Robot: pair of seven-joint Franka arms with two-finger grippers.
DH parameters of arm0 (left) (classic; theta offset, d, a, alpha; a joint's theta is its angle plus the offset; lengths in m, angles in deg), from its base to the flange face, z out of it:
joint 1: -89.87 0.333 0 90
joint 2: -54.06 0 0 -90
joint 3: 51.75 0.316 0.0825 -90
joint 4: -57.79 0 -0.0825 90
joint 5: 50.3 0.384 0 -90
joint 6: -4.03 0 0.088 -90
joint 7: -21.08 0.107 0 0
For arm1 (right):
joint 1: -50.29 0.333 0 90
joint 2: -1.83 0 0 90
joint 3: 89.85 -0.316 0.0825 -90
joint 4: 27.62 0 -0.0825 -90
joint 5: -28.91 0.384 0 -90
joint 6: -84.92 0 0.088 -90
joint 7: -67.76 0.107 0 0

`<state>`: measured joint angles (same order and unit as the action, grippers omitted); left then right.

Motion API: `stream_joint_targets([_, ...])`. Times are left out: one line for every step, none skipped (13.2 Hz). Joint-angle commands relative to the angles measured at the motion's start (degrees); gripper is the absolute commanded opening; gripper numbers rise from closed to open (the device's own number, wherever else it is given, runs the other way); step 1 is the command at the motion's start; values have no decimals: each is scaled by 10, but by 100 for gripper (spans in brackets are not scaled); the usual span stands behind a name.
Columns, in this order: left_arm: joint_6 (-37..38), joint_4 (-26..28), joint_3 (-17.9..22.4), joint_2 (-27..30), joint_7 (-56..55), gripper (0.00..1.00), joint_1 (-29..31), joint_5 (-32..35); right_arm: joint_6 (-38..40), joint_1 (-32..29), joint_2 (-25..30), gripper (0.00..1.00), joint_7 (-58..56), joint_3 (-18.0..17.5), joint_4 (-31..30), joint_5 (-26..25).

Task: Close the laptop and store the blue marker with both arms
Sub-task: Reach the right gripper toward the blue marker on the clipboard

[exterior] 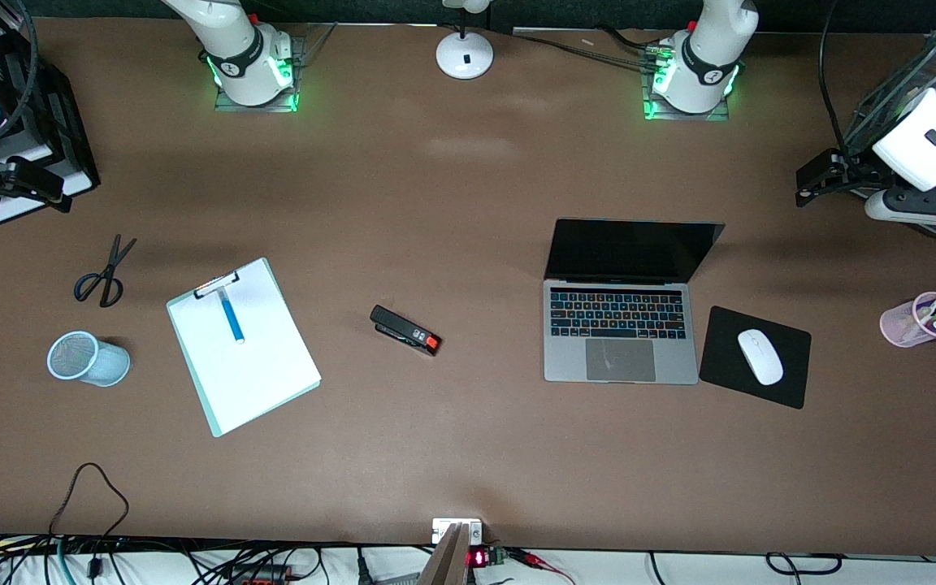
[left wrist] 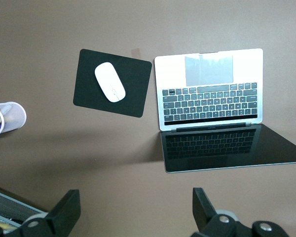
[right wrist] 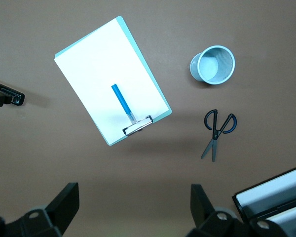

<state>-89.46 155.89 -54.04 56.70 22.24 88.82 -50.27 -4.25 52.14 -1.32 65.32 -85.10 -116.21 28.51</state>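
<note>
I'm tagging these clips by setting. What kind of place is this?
Probably a lab bench staged as an office desk: a laptop with mouse, a clipboard and stapler, and robot arm bases bolted along the table edge.

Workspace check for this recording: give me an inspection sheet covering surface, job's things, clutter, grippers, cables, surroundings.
Surface: brown table, flat, no spills seen.
Job's things: laptop open, screen dark; blue marker lying on the clipboard paper, toward the right arm's end.
Clutter: scissors, blue mesh cup standing upright, stapler, white mouse on black mouse pad, pink pen cup.
Grippers: left gripper open, high above bare table beside the laptop; right gripper open, high above bare table beside the clipboard; both arms waiting.
Cables: bundles along the table's near edge; one loop lies on the table.
Surroundings: white lamp base between the arm bases.
</note>
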Motion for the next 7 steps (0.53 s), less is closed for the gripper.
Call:
stream_joint_targets([2,-10,4,-4,-6,100,-4,0,-1,0,17,100,8,-2,-17,-5])
stream_joint_targets([2,-15,3,-7,-6,100,-4,1,-5,0,16,100,8,-2,-16,-5])
stream_joint_targets([2,-16,2,-7,-6,100,-5,1,-4,1,15,100,7,-2,-16,-5])
stream_joint_targets([3,-16,2,-7,-6,100,-5,0,-5,1,13,100,7,-2,-15,-5])
stream_joint_targets([4,-16,2,-7,-6,100,-5,1,-7,0,9,100,8,-2,-13,-5])
stream_joint_targets([4,-16,2,-7,-6,100,-5,0,-7,-2,1,100,9,-2,-12,-2])
stream_joint_targets([8,-16,3,-6,-7,100,-4,0,-10,-4,-6,100,9,-1,-12,3])
